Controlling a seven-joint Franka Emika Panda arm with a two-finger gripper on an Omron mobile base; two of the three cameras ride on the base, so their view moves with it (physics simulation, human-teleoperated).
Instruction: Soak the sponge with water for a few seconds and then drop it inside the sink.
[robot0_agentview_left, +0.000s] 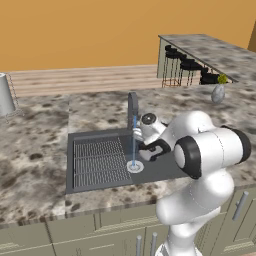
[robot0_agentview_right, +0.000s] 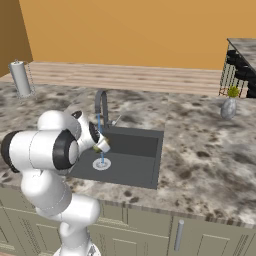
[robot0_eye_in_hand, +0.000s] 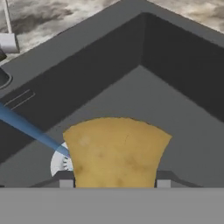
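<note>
Over the sink (robot0_eye_in_hand: 175, 78) basin, the fingers (robot0_eye_in_hand: 114, 183) were pinching the sponge (robot0_eye_in_hand: 116, 151), which projected straight out from between them above the drain (robot0_eye_in_hand: 59, 162). The water (robot0_eye_in_hand: 30, 130) met the sponge's near edge on one side. Both fingertips were largely cut off by the frame edge; from the base views the sponge was barely discernible behind the wrist.

A rendered home kitchen, judging by the speckled stone counter (robot0_agentview_left: 35, 150) with a dark recessed sink (robot0_agentview_left: 100, 160) and grey faucet (robot0_agentview_left: 132, 107) set into it. Pale cabinet doors (robot0_agentview_right: 200, 240) with bar handles underneath, a breakfast bar (robot0_agentview_left: 210, 50) lined with black stools (robot0_agentview_left: 187, 67) behind, orange walls all round.
</note>
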